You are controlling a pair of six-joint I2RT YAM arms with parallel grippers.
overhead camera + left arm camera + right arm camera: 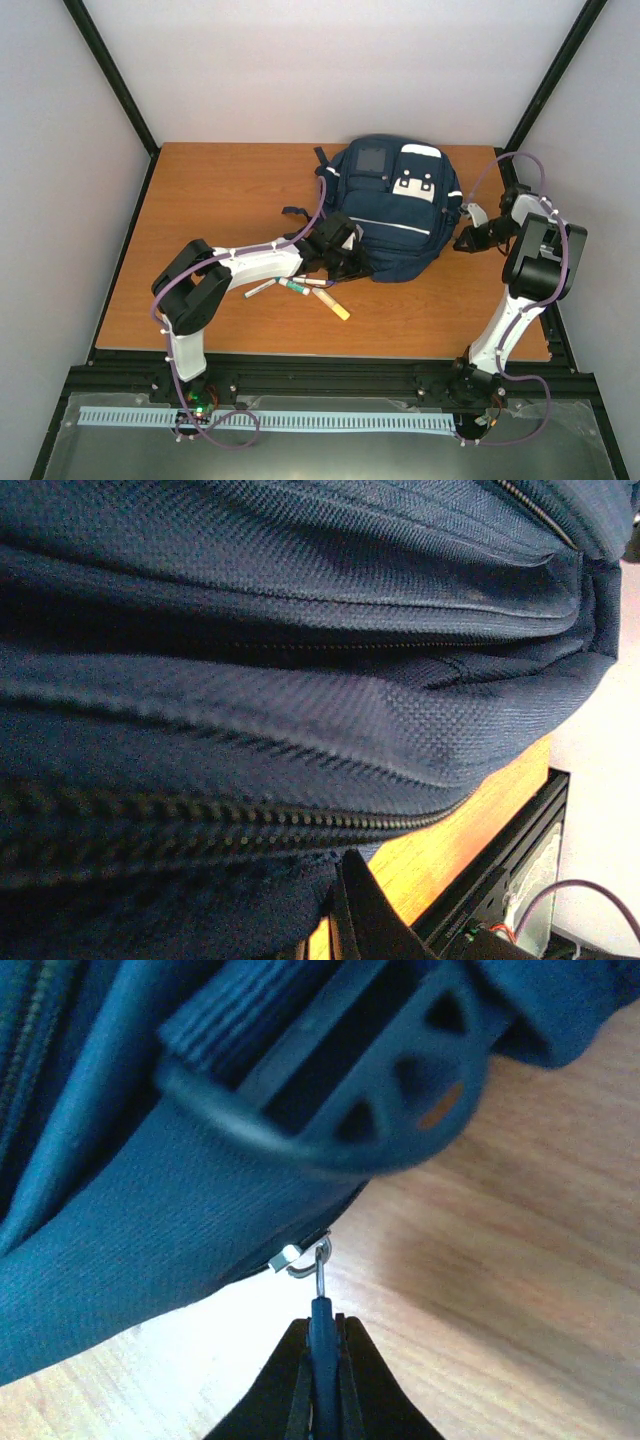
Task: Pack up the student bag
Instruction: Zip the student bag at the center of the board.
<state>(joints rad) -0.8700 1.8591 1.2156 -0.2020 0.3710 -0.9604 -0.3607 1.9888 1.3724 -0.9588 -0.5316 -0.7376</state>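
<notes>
The student bag [395,205], a navy backpack with white stripes and patches, lies at the back middle of the table. My left gripper [340,252] is at the bag's near-left edge. In the left wrist view its dark fingers [362,900] are pressed together against the bag's fabric [300,710], just below a zip line [250,820]. My right gripper [468,240] is at the bag's right side. It is shut [322,1325] on the blue zip pull tab [321,1312], which hangs from a metal slider [298,1257] under a black strap buckle [380,1110].
Four markers lie on the wooden table [220,190] near the left forearm: two white ones [261,288], a green-and-white one [294,285] and a yellow one [331,303]. Black frame posts and white walls enclose the table. A black rail [320,372] runs along its near edge.
</notes>
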